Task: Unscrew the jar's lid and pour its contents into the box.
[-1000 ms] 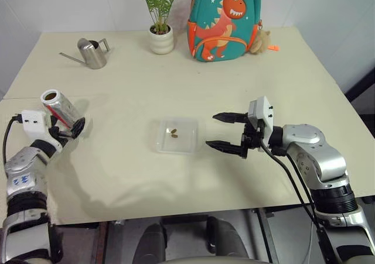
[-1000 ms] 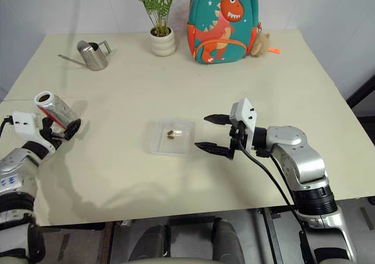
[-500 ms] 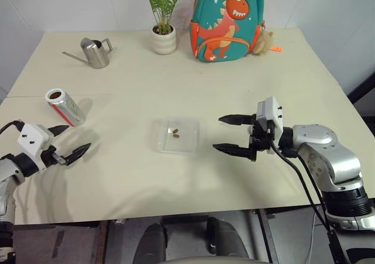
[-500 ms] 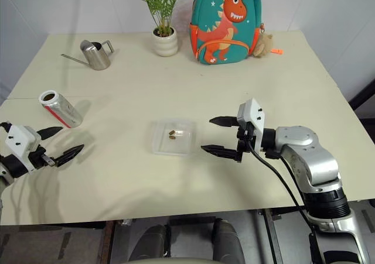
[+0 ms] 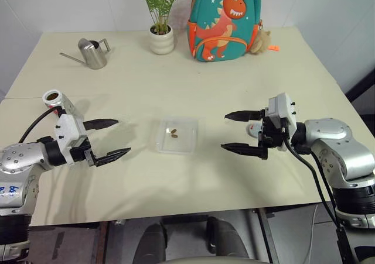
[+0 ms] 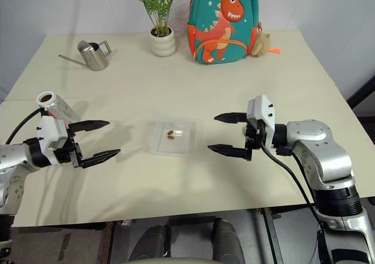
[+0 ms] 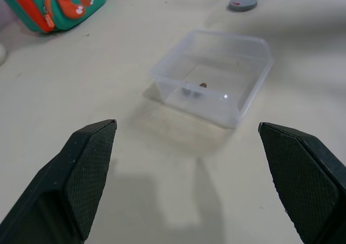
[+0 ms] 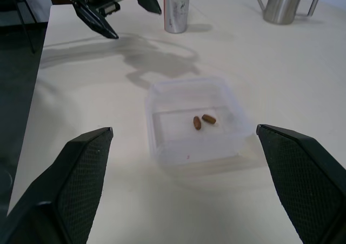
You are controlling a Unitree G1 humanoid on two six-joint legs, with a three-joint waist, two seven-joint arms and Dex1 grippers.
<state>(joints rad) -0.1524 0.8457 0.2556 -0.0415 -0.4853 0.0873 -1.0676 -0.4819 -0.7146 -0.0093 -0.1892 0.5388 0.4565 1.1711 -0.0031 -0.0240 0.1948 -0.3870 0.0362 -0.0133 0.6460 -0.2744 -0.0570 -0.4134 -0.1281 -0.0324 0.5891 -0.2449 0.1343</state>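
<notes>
Now, from the left eye view I am seeing the box [image 5: 174, 135] sitting mid-table with the contents [image 5: 173, 133], two small brown pieces, lying inside it. My left gripper [image 5: 108, 140] is hovering off the box's left side, jaws spread wide and holding nothing; my right gripper [image 5: 241, 133] is hovering off its right side, jaws likewise wide and empty, and both are pointing inward toward the box. The jar [image 5: 57, 102] is standing on the table just behind my left wrist, mouth open, touching neither gripper. A steel watering can [image 5: 91, 52], a potted plant [image 5: 160, 24] and a dinosaur backpack [image 5: 225, 21] are lining the far edge of the table [image 5: 234, 82]. Switching to the left wrist view, I am looking past my two spread fingertips [image 7: 89, 165] at the box, with the lid [image 7: 242, 3] lying flat on the table beyond it, well apart from it. Over on the right wrist view, the box is showing the two brown pieces near its middle, the left gripper is hanging open beyond it, and the jar is standing upright just beside that gripper.
</notes>
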